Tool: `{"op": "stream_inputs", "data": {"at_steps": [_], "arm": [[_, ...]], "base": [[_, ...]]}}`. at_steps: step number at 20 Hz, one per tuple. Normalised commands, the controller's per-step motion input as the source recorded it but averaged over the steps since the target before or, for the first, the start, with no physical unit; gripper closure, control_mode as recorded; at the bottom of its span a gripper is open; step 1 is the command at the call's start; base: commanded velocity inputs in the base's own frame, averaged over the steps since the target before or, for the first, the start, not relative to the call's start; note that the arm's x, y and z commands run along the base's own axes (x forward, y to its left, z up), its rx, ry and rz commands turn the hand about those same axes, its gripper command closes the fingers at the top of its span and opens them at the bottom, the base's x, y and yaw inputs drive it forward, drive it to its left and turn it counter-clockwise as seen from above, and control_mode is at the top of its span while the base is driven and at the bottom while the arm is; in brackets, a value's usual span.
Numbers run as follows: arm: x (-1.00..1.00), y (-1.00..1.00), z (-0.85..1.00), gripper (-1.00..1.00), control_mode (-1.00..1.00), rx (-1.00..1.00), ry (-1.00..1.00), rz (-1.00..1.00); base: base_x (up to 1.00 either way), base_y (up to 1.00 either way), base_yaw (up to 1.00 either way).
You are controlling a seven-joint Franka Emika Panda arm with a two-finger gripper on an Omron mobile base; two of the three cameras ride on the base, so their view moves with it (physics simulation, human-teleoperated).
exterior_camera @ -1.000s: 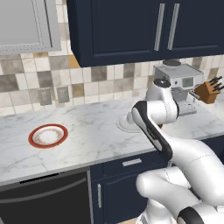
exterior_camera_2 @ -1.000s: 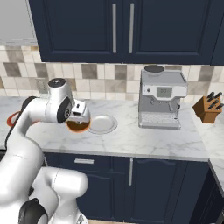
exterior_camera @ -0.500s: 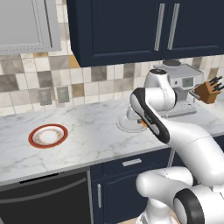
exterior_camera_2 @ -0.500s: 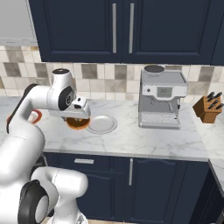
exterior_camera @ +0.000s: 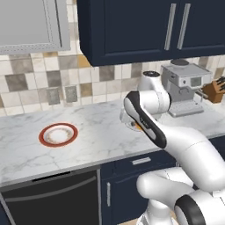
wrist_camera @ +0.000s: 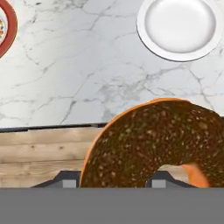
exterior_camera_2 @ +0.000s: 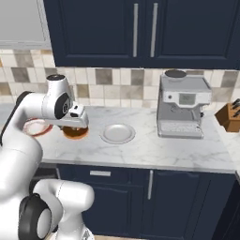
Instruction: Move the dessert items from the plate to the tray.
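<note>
A brown doughnut with an orange rim [wrist_camera: 153, 144], one of the dessert items, sits between my fingertips [wrist_camera: 70, 180] in the hand view. My gripper [exterior_camera_2: 75, 125] is shut on it and holds it high above the counter's front edge, left of an empty white plate [exterior_camera_2: 118, 133]. In the left base view my own arm hides the hand, and just an orange edge of the doughnut [exterior_camera: 138, 126] peeks out. A round red-rimmed plate [exterior_camera: 58, 135] with small specks on it lies further left. The tray is out of view.
A coffee machine [exterior_camera_2: 180, 104] stands at the back right, with a knife block [exterior_camera_2: 229, 116] beyond it. The counter's front edge [wrist_camera: 48, 127] runs well below the held doughnut, with wooden floor under it. Dark wall cabinets [exterior_camera: 145, 30] hang overhead.
My hand has carried the doughnut leftward, away from the white plate and toward the counter's front edge. Both base views have shifted slightly. The jaws stay shut.
</note>
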Motion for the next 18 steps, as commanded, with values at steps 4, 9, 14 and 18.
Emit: {"op": "stream_inputs", "data": {"at_steps": [4,9,14,18], "arm": [[0.00,0.00,0.00,1.00,1.00,0.00,0.00,0.00],[0.00,0.00,0.00,1.00,1.00,0.00,0.00,0.00],[0.00,0.00,0.00,1.00,1.00,0.00,0.00,0.00],[0.00,0.00,0.00,1.00,1.00,0.00,0.00,0.00]], "base": [[-0.02,1.00,0.00],[-0.09,1.00,0.00],[-0.06,1.00,0.00],[-0.01,1.00,0.00]]}}
